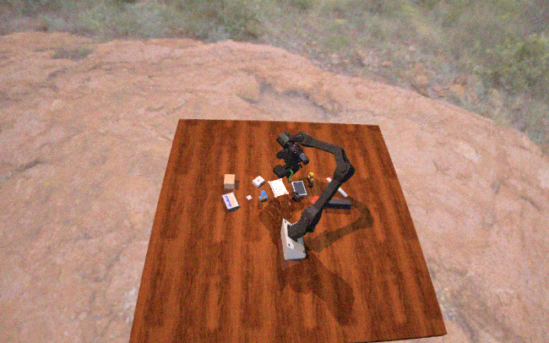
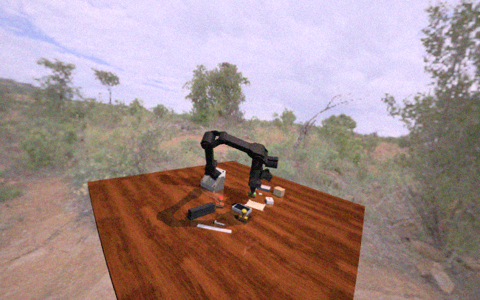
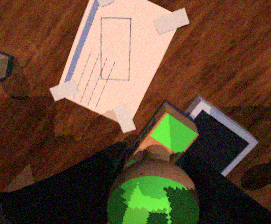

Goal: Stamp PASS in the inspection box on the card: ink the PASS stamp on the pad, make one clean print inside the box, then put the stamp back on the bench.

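Note:
My gripper (image 1: 290,174) (image 2: 252,192) (image 3: 154,156) is shut on the green-topped stamp (image 1: 290,177) (image 2: 252,194) (image 3: 173,134) and holds it above the table. In the wrist view its base shows between the card and the pad; its underside is hidden. The card (image 1: 278,187) (image 2: 255,205) (image 3: 151,50) lies flat, with pale tape at its corners. Its inspection box (image 3: 101,50) is a thin outline with no print visible inside. The ink pad (image 1: 299,187) (image 2: 241,208) (image 3: 221,140) is dark in a pale tray, beside the card.
A blue-topped stamp (image 1: 263,193) stands beside the card. A yellow-topped stamp (image 1: 311,177) (image 2: 244,213) stands beside the pad. A red-topped stamp (image 2: 220,201) stands near a long dark block (image 1: 339,204) (image 2: 201,210). A white block (image 1: 258,182) (image 2: 269,200) and tan block (image 1: 229,182) (image 2: 278,191) stand beyond the card.

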`<state>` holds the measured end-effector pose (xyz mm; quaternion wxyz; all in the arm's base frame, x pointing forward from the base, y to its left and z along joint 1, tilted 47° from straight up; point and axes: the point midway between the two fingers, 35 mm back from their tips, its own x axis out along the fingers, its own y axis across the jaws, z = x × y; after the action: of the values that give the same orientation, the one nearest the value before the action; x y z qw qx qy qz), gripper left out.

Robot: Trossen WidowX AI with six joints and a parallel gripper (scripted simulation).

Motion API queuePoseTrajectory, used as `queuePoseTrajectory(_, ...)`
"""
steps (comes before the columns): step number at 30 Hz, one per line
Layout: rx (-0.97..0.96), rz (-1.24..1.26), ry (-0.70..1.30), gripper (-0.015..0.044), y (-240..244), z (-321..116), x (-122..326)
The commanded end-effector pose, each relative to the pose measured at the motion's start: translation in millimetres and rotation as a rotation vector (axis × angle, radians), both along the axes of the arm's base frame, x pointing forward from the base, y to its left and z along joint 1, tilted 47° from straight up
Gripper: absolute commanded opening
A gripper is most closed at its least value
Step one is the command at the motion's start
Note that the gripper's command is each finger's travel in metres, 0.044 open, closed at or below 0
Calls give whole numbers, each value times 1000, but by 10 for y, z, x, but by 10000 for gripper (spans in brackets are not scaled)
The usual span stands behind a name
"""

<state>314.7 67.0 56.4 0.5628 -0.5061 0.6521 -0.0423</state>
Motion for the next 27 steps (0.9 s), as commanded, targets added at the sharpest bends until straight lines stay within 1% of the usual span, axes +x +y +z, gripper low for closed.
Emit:
queuePoseTrajectory(1, -12, 88, 84, 0, 107, -74, 24)
queuePoseTrajectory(14, -77, 371, 382, 0, 382, -378, 27)
queuePoseTrajectory(27, -76, 376, 386, 0, 343, -427, 42)
